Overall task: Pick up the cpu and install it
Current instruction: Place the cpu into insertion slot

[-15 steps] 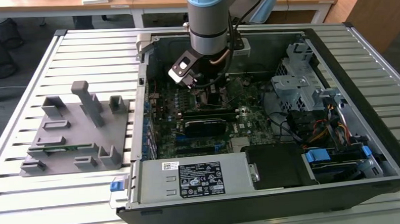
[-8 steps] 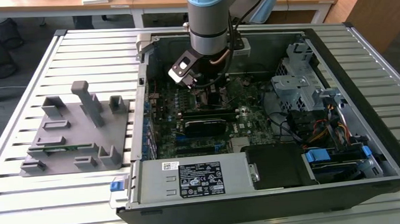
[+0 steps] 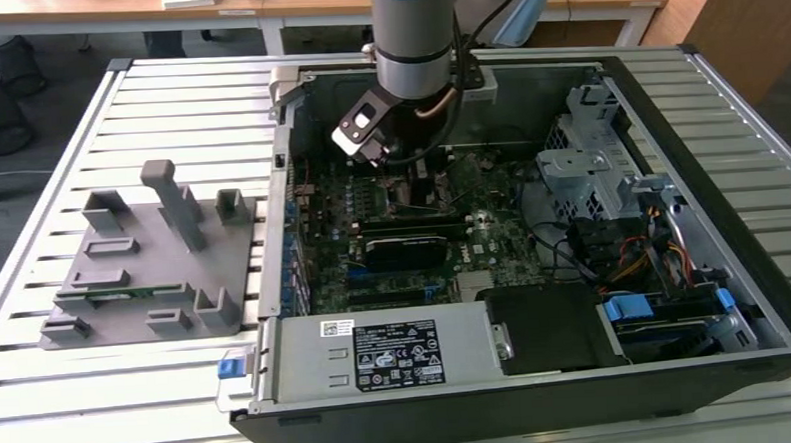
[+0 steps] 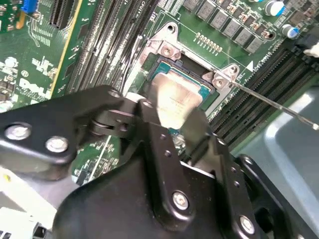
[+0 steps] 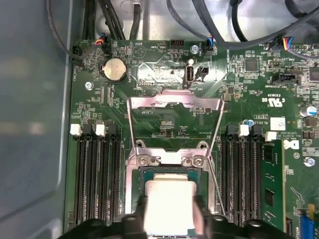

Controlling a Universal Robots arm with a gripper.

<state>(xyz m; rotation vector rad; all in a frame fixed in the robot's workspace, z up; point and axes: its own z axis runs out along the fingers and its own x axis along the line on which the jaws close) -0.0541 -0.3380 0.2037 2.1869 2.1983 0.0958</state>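
— What is in your gripper point(image 4: 172, 112)?

— Nothing. My matte black fingers point(image 4: 149, 129) stand wide open on either side of the cpu. It is a flat square with a dull silver lid and a thin darker rim.

— Where is it?

— In the socket point(image 5: 167, 160), square to it and inside the socket's bright metal frame. I cannot tell whether it is fully down.

— What lies around it?

— The socket's steel plate point(image 5: 174, 107) stands tilted up over the green board point(image 5: 89, 99). It is a shiny bent frame with a hollow middle. The lever point(image 4: 274, 104), a thin straight wire, slants up from one side of the socket, near one finger. Long black ribbed slots point(image 5: 94, 174) run in banks along both sides of the socket. A green memory stick point(image 5: 271, 174) sits in the outer part of one bank. A round silver battery point(image 5: 114, 69) lies toward the board's edge, by the cables.

— How much room do you have?

— It is tight sideways, with the lever and slots close by, and open above. In the exterior view my arm point(image 3: 415, 40) stands upright in the open black case point(image 3: 715, 198), toward its far wall. The case lies on a slatted metal table point(image 3: 164, 111). The grey plastic holder point(image 3: 157, 262), blocky with upright posts, sits just beside the case, toward the table's edge on the exterior view's left.
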